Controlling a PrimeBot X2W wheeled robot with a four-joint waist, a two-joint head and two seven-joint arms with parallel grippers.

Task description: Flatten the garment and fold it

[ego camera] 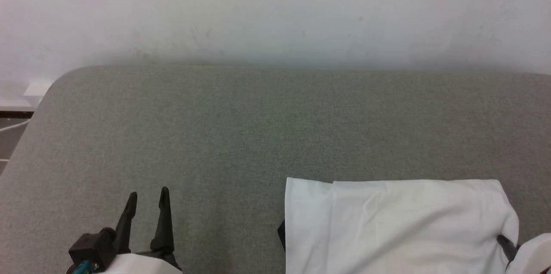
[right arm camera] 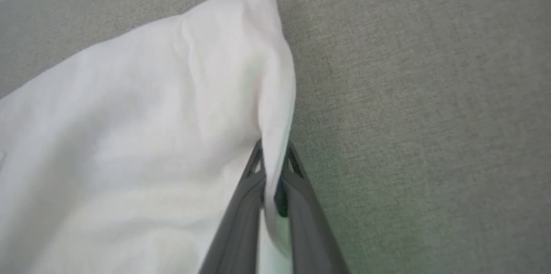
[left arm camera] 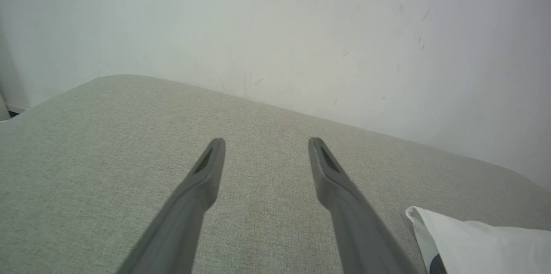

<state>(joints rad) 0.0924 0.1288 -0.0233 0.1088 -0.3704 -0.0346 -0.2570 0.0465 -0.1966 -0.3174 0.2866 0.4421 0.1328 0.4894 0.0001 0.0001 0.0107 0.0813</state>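
Garment (ego camera: 400, 226): white, folded flat, lying on the near right part of the grey desk (ego camera: 258, 136).
Right tool (right arm camera: 273, 153): low, pinched on the garment's right edge.
Left tool (ego camera: 148, 198): fingers spread, empty, pointing forward above bare desk, well apart from the garment.

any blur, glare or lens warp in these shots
Head view: soft even light, dim shadow band along the wall base, shirt nearly washed out. Left wrist view: left fingers soft, cushion edge looks bowed. Right wrist view: shirt glares white, greenish tint beside the right fingers.
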